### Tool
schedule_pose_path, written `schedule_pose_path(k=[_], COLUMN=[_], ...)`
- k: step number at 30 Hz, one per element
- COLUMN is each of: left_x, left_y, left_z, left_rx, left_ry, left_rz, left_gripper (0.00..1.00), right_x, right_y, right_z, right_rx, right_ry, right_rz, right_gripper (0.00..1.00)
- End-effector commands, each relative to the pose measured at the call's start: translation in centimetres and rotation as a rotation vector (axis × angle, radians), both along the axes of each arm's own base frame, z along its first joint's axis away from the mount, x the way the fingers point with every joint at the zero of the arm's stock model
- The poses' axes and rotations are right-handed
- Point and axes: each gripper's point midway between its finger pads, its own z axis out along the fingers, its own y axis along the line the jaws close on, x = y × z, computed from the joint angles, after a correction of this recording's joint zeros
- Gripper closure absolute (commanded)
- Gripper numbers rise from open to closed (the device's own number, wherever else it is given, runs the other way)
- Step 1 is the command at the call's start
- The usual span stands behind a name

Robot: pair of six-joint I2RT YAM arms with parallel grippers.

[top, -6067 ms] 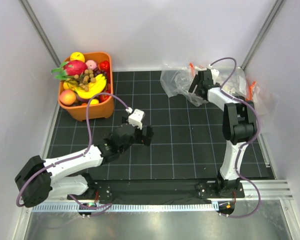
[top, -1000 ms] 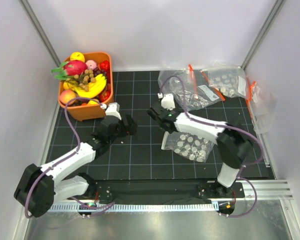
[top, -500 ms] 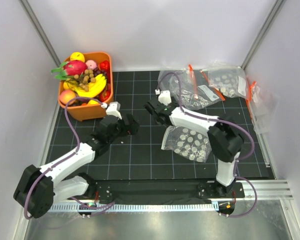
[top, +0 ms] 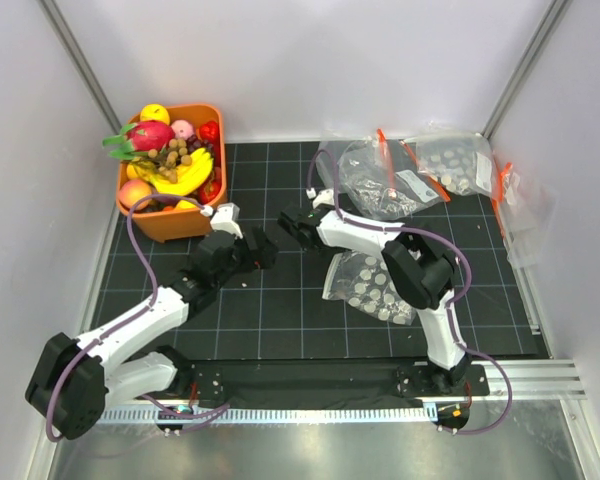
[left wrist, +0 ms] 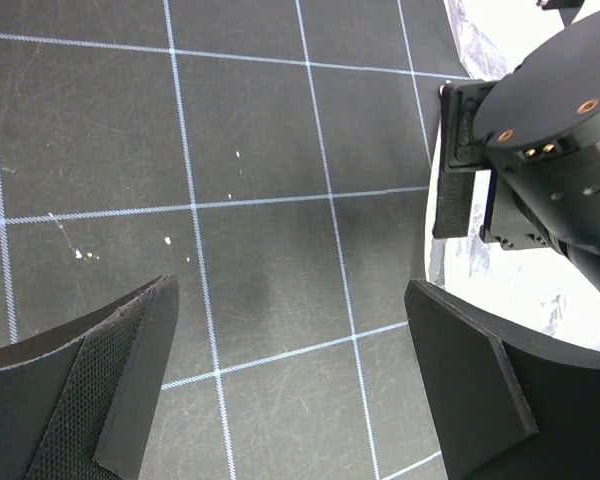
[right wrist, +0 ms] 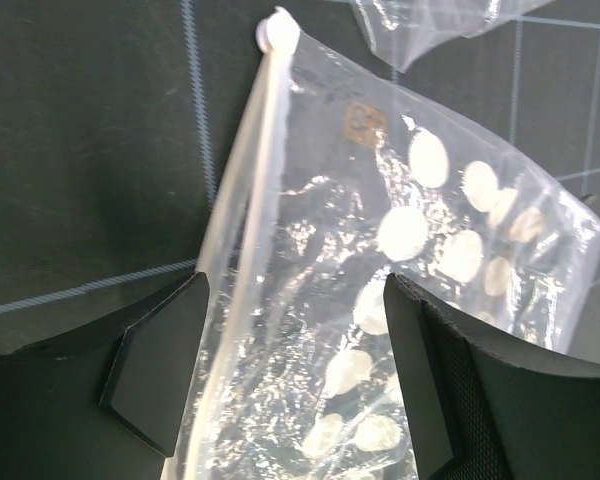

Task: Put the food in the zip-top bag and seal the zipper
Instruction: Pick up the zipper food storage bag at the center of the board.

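The food lies in the orange basket [top: 145,222] at the back left: a yellow banana bunch [top: 183,176], a cluster of brown balls [top: 176,153] and a peach [top: 135,193]. The zip-top bag [top: 375,287] lies flat on the mat, right of centre. In the right wrist view the bag [right wrist: 380,260] shows between my right gripper's [right wrist: 290,385] open fingers, its zipper [right wrist: 242,170] running along the left edge. From above, the right gripper [top: 290,224] hovers just left of the bag. My left gripper [top: 258,248] is open over bare mat, nothing between its fingers [left wrist: 115,390].
A magenta dragon fruit [top: 148,135] and other toy fruit share the basket. More clear bags [top: 385,180] with orange tabs are piled at the back right, another one [top: 450,160] by the wall. The two grippers are close together; the right gripper's housing [left wrist: 550,150] fills the left wrist view's corner.
My right gripper has opened and let go of the bag, which now lies on the mat, and it has slid left toward the left gripper. The left arm has barely moved.
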Motion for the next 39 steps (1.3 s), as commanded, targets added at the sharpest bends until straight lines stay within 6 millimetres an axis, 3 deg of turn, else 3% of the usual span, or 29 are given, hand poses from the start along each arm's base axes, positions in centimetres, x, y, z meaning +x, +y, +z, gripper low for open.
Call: schedule_pose_path(k=[1, 8, 11, 14, 15, 19, 26, 31, 33, 34, 36, 37, 38, 39], left_x=[0.4, 0.4, 0.4, 0.4, 0.5, 0.5, 0.5, 0.5, 0.4, 0.4, 0.5, 0.1, 0.0, -0.4], left_y=[0.0, 0.0, 0.0, 0.0, 0.0, 0.0, -0.2, -1.5, -2.7, -3.2, -4.4, -5.6, -6.2, -7.8], left_z=[1.6, 1.4, 1.4, 1.3, 1.3, 1.2, 1.0, 0.5, 0.6, -0.1, 0.1, 0.2, -0.4, 0.3], left_rx=[-0.023, -0.020, -0.019, -0.015, -0.014, -0.011, -0.004, -0.021, -0.064, -0.071, -0.111, -0.148, -0.146, -0.162], left_ry=[-0.049, -0.042, -0.044, -0.041, -0.041, -0.039, -0.034, -0.011, 0.001, 0.025, 0.042, 0.070, 0.096, 0.094], left_rz=[0.008, 0.005, 0.006, 0.005, 0.006, 0.006, -0.004, -0.061, -0.102, -0.114, -0.130, -0.165, -0.173, -0.206], left_gripper=[0.00, 0.00, 0.00, 0.00, 0.00, 0.00, 0.00, 0.00, 0.00, 0.00, 0.00, 0.00, 0.00, 0.00], right_x=[-0.3, -1.1, -1.5, -1.7, -1.8, -2.0, -2.3, -3.0, -4.0, -3.7, -4.5, -4.6, -5.0, -5.1], right_y=[-1.4, -2.5, -3.2, -3.7, -3.9, -4.4, -4.7, -3.2, -3.0, -2.4, -2.6, -2.1, -2.4, -2.4], right_z=[1.6, 1.5, 1.2, 1.4, 1.4, 2.1, 4.3, 6.2, 5.5, 7.0, 6.6, 7.8, 7.3, 7.5], right_rx=[-0.056, -0.081, -0.110, -0.133, -0.140, -0.140, -0.056, 0.192, 0.269, 0.349, 0.394, 0.453, 0.457, 0.473], right_ry=[-0.051, -0.045, -0.035, -0.046, -0.048, -0.069, -0.129, -0.203, -0.194, -0.256, -0.260, -0.296, -0.292, -0.300], right_rz=[-0.040, -0.047, -0.053, -0.058, -0.060, -0.060, -0.049, 0.027, 0.065, 0.079, 0.104, 0.120, 0.125, 0.132], right_gripper=[0.22, 0.28, 0.36, 0.60, 0.72, 0.98, 0.99, 0.99, 0.99, 0.99, 0.99, 0.99, 0.99, 0.99])
